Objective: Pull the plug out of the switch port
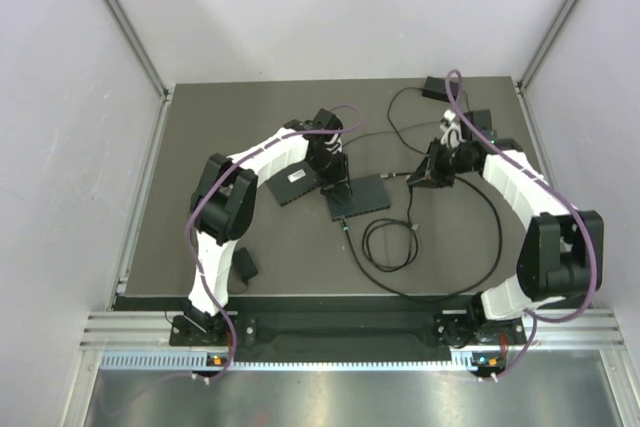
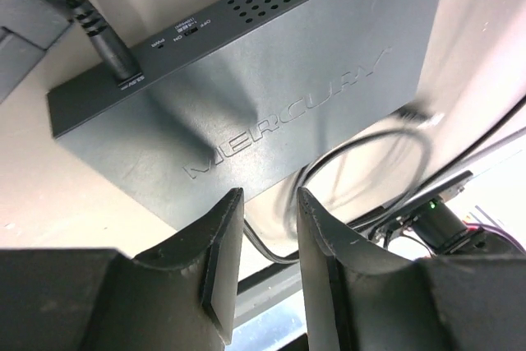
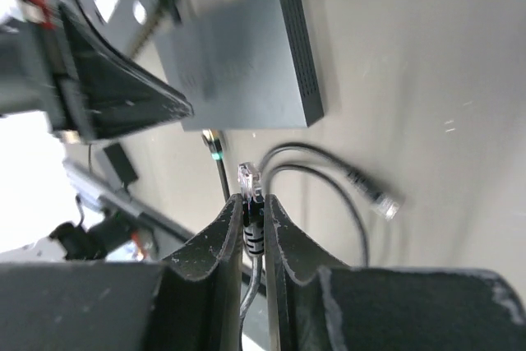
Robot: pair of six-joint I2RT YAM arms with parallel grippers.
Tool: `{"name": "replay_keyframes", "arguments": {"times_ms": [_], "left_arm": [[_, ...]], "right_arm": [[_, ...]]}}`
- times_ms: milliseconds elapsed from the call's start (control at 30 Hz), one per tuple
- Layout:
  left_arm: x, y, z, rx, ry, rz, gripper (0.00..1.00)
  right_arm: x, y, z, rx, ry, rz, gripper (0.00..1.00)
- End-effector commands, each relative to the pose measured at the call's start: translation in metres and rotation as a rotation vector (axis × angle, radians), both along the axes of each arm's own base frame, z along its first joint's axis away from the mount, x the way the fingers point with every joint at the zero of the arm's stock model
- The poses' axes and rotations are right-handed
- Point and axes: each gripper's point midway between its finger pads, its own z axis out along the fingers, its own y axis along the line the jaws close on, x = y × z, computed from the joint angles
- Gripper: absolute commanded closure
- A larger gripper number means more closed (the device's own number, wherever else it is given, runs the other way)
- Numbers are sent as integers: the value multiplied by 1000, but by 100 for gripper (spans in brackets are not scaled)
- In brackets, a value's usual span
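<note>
Clamping plug [image 3: 249, 192] lengthwise, right jaws — clear tip pointing toward switch [image 3: 246, 63]

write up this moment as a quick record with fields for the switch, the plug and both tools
switch: dark grey box lying flat on the table, marked MERCURY on top
plug: clear connector, out of the switch and apart from it
right tool: shut on the plug, just behind the clear tip
left tool: open, at the switch's near edge; contact unclear
power lead: plugged into the switch
second plug: lying loose on the table
</note>
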Motion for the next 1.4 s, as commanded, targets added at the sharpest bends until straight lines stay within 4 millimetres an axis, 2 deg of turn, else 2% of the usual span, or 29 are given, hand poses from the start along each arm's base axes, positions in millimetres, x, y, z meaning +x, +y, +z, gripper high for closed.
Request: {"name": "replay_keyframes", "arguments": {"times_ms": [0, 33, 100, 133, 300, 400, 433, 567, 633, 767, 900, 1067, 1133, 1267, 1300, 1367], "left_arm": [[8, 4, 31, -7, -101, -1, 63], [8, 4, 33, -8, -107, -3, 63], [8, 4, 32, -6, -109, -3, 63], [8, 4, 33, -5, -110, -4, 63], [8, 5, 33, -2, -113, -1, 63], [7, 5, 32, -2, -112, -9, 63], [6, 7, 31, 1, -111, -7, 63], [6, 7, 31, 1, -115, -18, 63], [6, 9, 33, 8, -121, -30, 63], [6, 11, 33, 18, -129, -52, 63], [6, 14, 32, 30, -136, -84, 63], [3, 23, 32, 65, -143, -119, 63], [2, 29, 30, 78, -143, -125, 63], [-2, 35, 32, 84, -149, -141, 63], [-1, 37, 32, 88, -152, -139, 63], [-3, 39, 31, 93, -150, -145, 63]], "right_arm": [[7, -23, 42, -134, -118, -37, 100], [14, -25, 58, -146, -162, -48, 100], [13, -26, 69, -149, -167, -42, 100], [17, -24, 82, -142, -192, -39, 100], [23, -31, 122, -147, -286, -85, 100], [32, -36, 156, -128, -363, -126, 100], [36, -38, 175, -116, -408, -138, 100], [51, -60, 216, -111, -494, -227, 100], [60, -83, 228, -135, -510, -293, 100], [74, -118, 236, -169, -508, -384, 100], [84, -145, 256, -174, -541, -459, 100], [95, -182, 268, -193, -548, -558, 100], [104, -199, 259, -224, -529, -588, 100], [124, -227, 226, -296, -483, -639, 100], [127, -231, 205, -301, -454, -651, 100], [140, -234, 207, -292, -528, -678, 100]]}}
